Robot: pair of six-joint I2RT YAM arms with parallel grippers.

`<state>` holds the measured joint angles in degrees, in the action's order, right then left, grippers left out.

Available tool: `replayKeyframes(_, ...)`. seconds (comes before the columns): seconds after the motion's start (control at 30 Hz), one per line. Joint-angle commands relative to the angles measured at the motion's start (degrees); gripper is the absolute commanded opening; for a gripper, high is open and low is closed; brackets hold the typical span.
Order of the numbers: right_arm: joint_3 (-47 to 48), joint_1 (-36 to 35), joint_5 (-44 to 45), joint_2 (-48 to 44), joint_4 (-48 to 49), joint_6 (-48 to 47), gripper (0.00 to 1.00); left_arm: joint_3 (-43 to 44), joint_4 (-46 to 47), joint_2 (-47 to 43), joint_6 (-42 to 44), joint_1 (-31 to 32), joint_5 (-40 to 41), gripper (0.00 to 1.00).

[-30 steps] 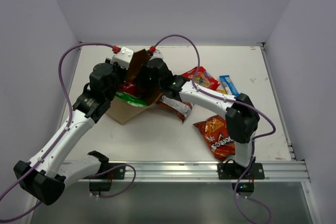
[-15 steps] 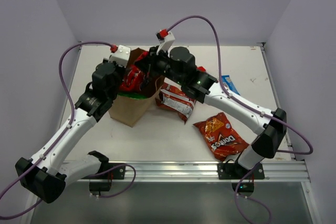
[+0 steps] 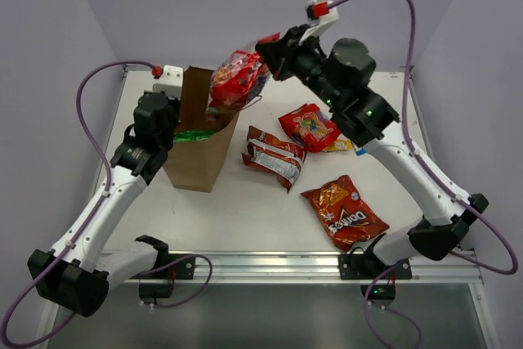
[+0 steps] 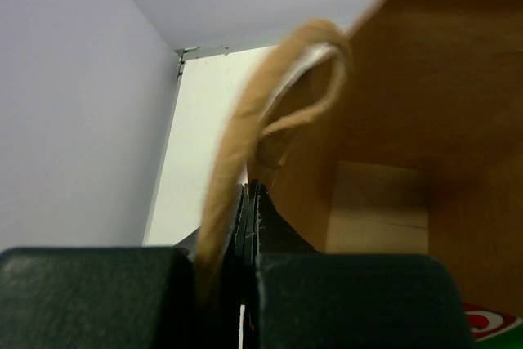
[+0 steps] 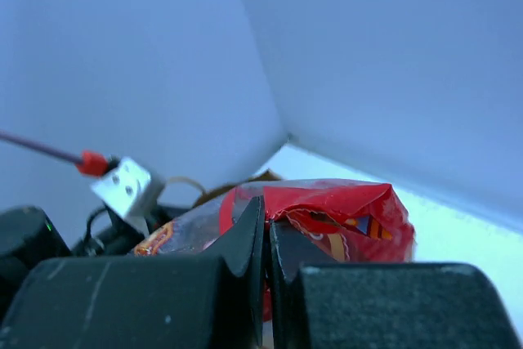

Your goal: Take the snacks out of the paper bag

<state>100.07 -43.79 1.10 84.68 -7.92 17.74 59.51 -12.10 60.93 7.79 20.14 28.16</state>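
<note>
Jaws of the right gripper point(image 3: 263, 67) are pressed together on the top edge of a red snack bag point(image 3: 237, 79), which hangs in the air just above the open mouth of the paper bag point(image 3: 196, 153). Those of the left gripper point(image 4: 249, 202) look pinched on the paper bag's rim beside its twisted handle point(image 4: 270, 112), holding it upright on the counter point(image 3: 245, 218). The step in hand is lifting this packet out. To the right lie the small red candy bag point(image 3: 309, 126), the red-silver bag point(image 3: 274, 157) and the Doritos bag point(image 3: 343, 212). A green chip bag point(image 3: 192, 133) shows inside the paper bag, so the job is not finished. Next, the right arm should carry the red packet sideways, clear of the rim, lower it onto bare counter among the others, and part its jaws there.
</note>
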Motion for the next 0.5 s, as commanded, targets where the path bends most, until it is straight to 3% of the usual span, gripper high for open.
replayKeyframes(0.0, 9.4, 3.5, 1.8, -7.3, 9.4, -3.4, 0.00, 1.4, 1.8, 0.1, -0.9, -0.7, -0.1, 0.00)
replayKeyframes(0.2, 15.7, 11.1, 9.2, -6.8, 6.3, -7.1, 0.00, 1.5, 2.0, 0.5, -0.8, -0.8, -0.4, 0.00)
replayKeyframes(0.47, 3.0, 28.3, 11.2, -6.0, 7.5, 1.2, 0.00, 2.5, 3.0, 0.4, -0.9, -1.0, -2.1, 0.00)
